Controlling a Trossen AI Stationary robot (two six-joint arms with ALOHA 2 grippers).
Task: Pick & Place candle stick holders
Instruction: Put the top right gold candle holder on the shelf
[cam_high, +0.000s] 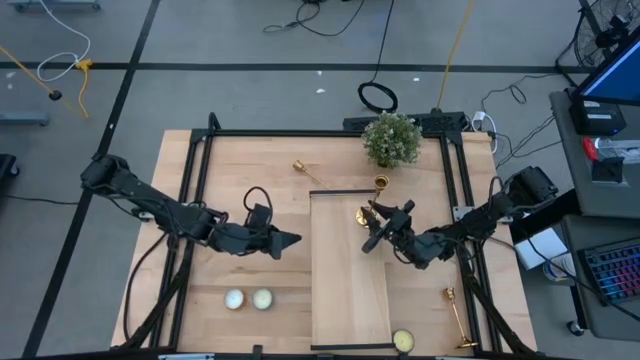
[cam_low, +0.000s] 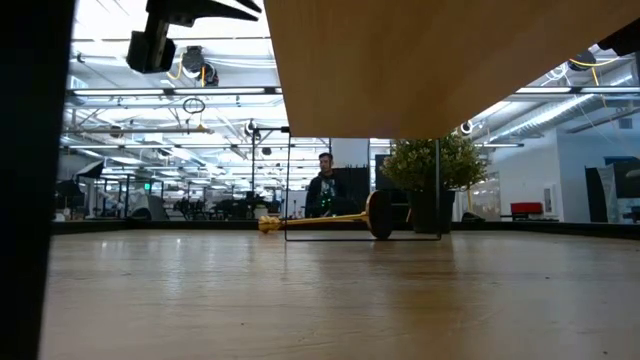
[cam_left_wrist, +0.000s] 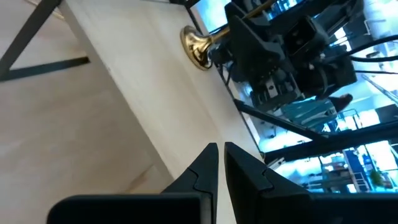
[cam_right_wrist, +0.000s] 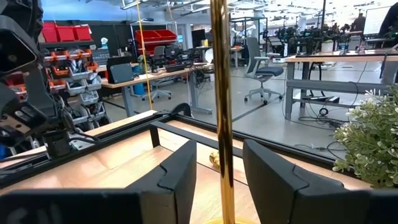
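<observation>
One gold candle stick holder (cam_right_wrist: 221, 124) stands upright with its round base (cam_left_wrist: 198, 46) on the raised wooden board (cam_high: 350, 290). My right gripper (cam_right_wrist: 219, 180) is open and level, one finger on each side of the stem, with a gap on both sides. A second holder (cam_high: 305, 170) lies on its side on the table near the far edge, also seen in the low view (cam_low: 325, 220). A third (cam_high: 457, 318) lies at the near right. My left gripper (cam_high: 292, 239) hovers shut, left of the board, holding nothing.
Two pale round candles (cam_high: 248, 298) sit on the table at the near left, and another (cam_high: 403, 340) at the board's near edge. A potted plant (cam_high: 390, 140) stands at the far edge. A black frame (cam_high: 200, 180) borders the table. A person (cam_low: 322, 185) stands in the room behind.
</observation>
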